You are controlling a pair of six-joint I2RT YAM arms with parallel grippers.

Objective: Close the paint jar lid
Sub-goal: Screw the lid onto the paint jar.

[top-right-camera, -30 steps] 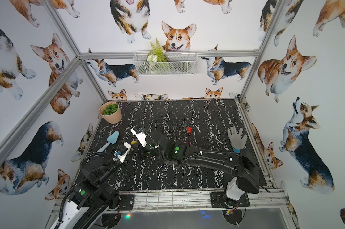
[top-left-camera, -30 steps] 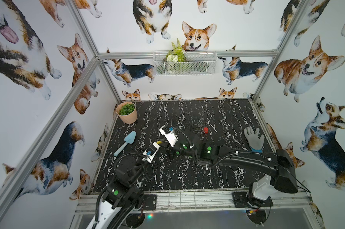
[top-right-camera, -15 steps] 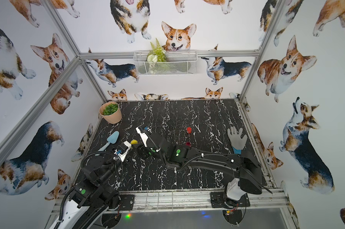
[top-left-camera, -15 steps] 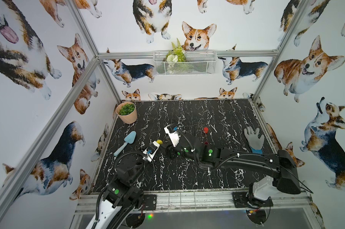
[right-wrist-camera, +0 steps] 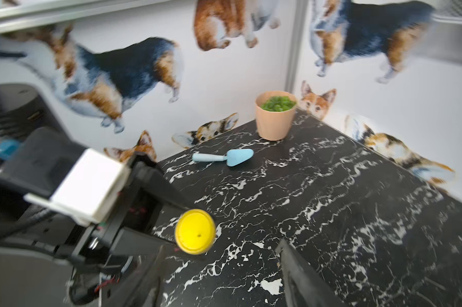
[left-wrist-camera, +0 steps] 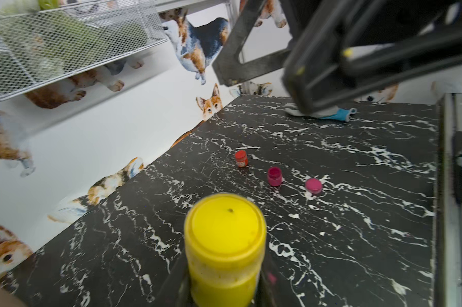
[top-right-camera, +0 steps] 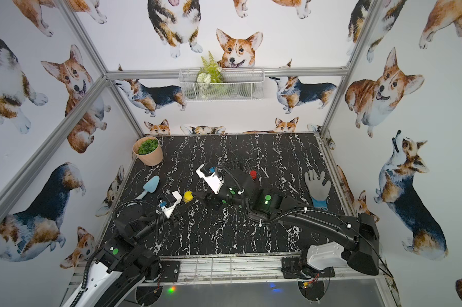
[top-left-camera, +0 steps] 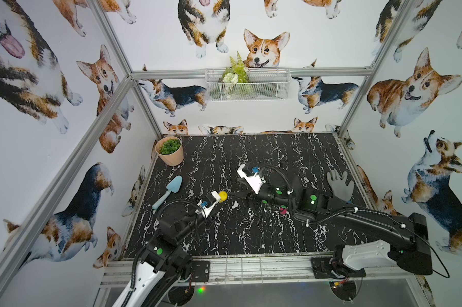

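A yellow paint jar (left-wrist-camera: 224,239) is held off the black marble table, with my left gripper (left-wrist-camera: 224,287) shut on its body. A yellow lid (right-wrist-camera: 195,231) sits on top of the jar. Both top views show the jar (top-left-camera: 222,196) (top-right-camera: 188,197) left of the table's middle. My right gripper (right-wrist-camera: 220,247) stands open just to the right of the jar, apart from it, with nothing between its fingers. In a top view its tips (top-left-camera: 244,197) point at the jar.
A small red jar (left-wrist-camera: 241,158), an open magenta jar (left-wrist-camera: 274,176) and a pink lid (left-wrist-camera: 313,185) stand behind the yellow jar. A grey glove (top-left-camera: 340,186) lies right, a blue trowel (top-left-camera: 168,191) and plant pot (top-left-camera: 169,150) left.
My right gripper, shut over the jar's top a second ago, has opened and drawn back to the right, uncovering the yellow lid. The left gripper holds the jar as before.
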